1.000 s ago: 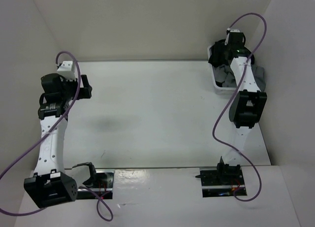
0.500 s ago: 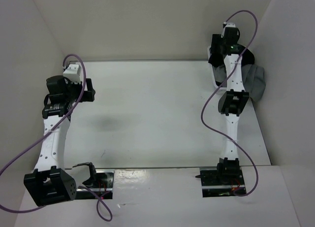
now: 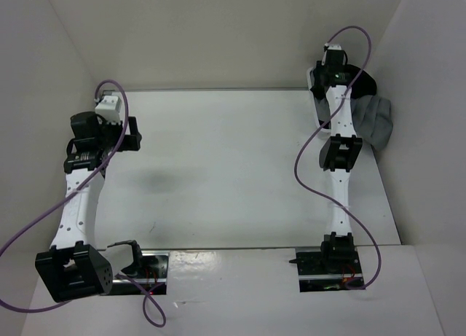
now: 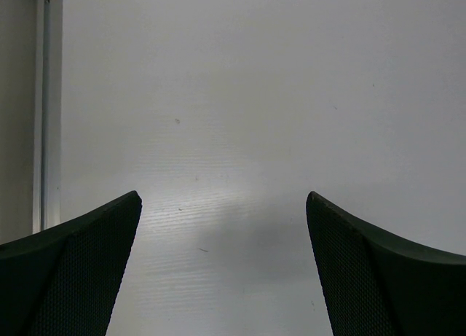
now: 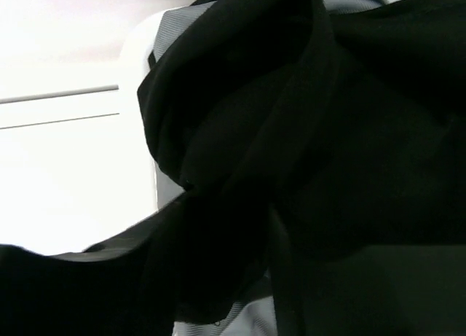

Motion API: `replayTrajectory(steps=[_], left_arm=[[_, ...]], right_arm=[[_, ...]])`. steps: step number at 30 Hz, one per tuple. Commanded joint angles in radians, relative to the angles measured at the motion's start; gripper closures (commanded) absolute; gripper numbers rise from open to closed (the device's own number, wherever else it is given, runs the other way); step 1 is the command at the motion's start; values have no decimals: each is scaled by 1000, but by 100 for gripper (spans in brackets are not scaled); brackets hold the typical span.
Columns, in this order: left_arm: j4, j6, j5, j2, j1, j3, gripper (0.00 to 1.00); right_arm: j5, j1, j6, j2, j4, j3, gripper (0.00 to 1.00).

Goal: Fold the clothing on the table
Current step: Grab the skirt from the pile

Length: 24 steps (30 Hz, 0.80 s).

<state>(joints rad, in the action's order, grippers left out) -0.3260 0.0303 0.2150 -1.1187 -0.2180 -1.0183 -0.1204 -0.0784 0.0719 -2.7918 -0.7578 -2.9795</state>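
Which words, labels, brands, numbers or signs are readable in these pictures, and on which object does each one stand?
None. No readable text shows on the black clothing, the grey garments, the table, or anywhere else in view.

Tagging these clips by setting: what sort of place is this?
Probably a lab robot-testing booth: a white table boxed in by plain white walls, a left arm and right arm bolted at its near edge, and bunched black clothing.
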Motion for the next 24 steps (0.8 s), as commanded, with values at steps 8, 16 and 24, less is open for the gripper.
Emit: replayTrajectory(steps=[8, 16, 24], left_arm=[[33, 36, 23, 19, 2, 17, 0], [33, 36, 41, 37, 2, 17, 0], [33, 36, 61, 65, 2, 17, 0]], right_arm=[[0, -30, -18, 20, -37, -125, 100], [150, -86, -60, 303, -110, -156, 100], [143, -86, -6, 500, -189, -156, 100]])
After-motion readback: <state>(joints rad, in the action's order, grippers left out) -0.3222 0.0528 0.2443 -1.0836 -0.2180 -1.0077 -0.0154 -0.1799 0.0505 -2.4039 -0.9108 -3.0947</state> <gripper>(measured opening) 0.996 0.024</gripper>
